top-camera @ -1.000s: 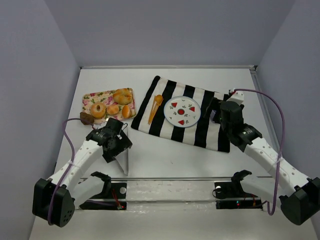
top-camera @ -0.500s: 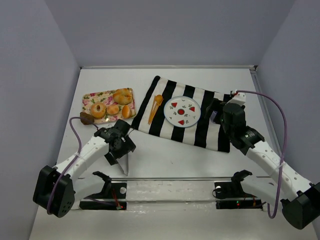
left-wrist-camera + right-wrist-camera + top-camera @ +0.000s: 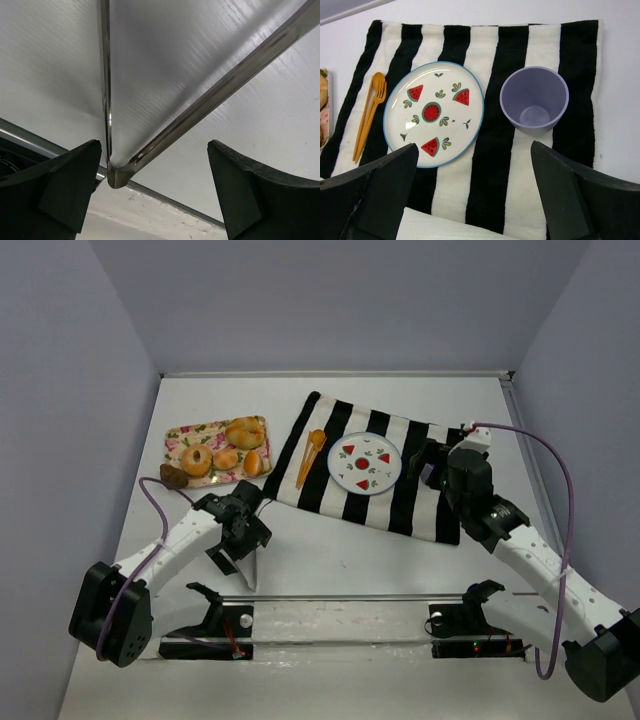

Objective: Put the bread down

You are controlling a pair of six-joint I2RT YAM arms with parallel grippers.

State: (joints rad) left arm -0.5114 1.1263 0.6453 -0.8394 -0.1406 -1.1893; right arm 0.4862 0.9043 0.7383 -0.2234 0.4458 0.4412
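Heads up, your left gripper (image 3: 154,145) is spread as wide as it goes and isn't gripping anything. The metal tongs (image 3: 165,130) lie on the table (image 3: 330,540) with their hinge end sitting between the two fingers, closer to the left one, and from the wrist cam you can see neither pad is pressing on them. Your right gripper (image 3: 474,150) is wide open too, nothing between the fingers, parked over the right part of the black-and-white striped cloth (image 3: 495,145). The bread (image 3: 226,458) is all over on the floral tray (image 3: 185,432) at the left of the table: a big bun at the back, a ring-shaped one and a couple of small rolls in front. There's also a dark lump (image 3: 174,477) on the table right at the tray's near-left corner; can't tell what it is. The watermelon plate (image 3: 380,475) is on the cloth with nothing on it, an orange fork and spoon (image 3: 369,114) just to its left and a purple cup (image 3: 535,100) upright to its right.
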